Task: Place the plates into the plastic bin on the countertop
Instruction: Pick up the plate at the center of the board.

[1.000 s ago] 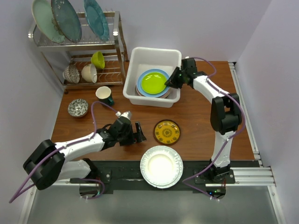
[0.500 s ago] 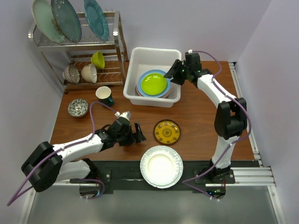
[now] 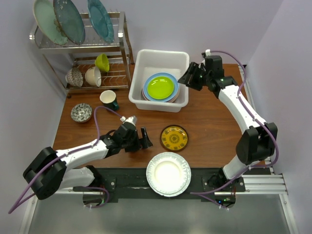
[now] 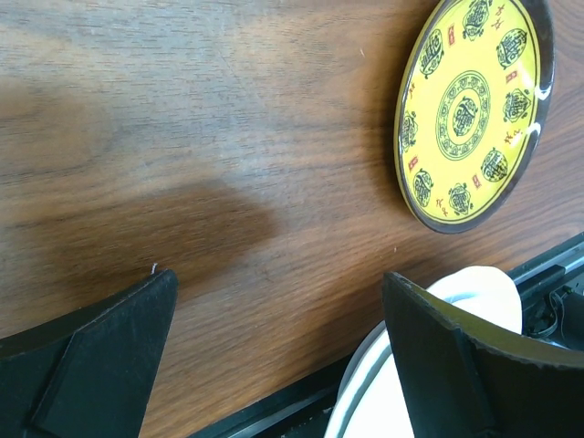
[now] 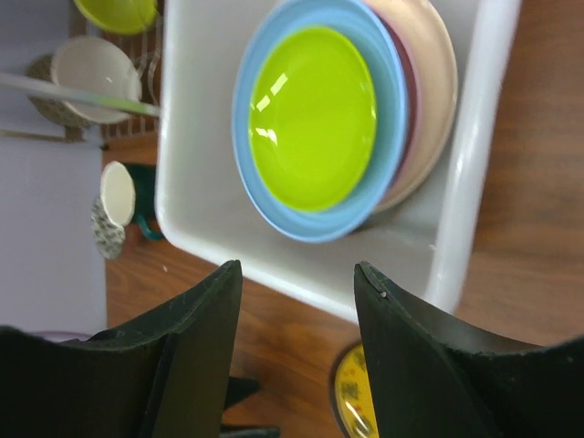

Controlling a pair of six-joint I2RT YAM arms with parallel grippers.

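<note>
The plastic bin (image 3: 163, 52) stands at the back of the tabletop (image 3: 209, 122), just right of a wire dish rack (image 3: 122, 73). A stack of plates lies inside the bin. The lime green plate (image 5: 313, 119) is on top and rests in the blue plate (image 5: 301, 224). A cream plate (image 5: 436, 87) pokes out below them on the right. A thin reddish edge shows between the blue and the cream, but the wrist view is too steep to say how many plates lie under there.

The right fingers (image 5: 411, 365) are spread apart with nothing between them. They hang by the bin's right wall, and the wrist camera looks past them onto the stack.

Two plates are outside the bin. The gold plate (image 3: 174, 138) lies flat on the wood towards the front. The white fluted plate (image 3: 168, 173) sits just in front of it at the near edge, partly over the black base rail.

The left fingers (image 4: 100, 365) are wide apart and grip nothing. They sit low over bare wood just left of the gold plate and do not touch it.

A green cup (image 3: 109, 100) and a speckled bowl (image 3: 81, 112) stand on the left side of the tabletop, near the rack.
</note>
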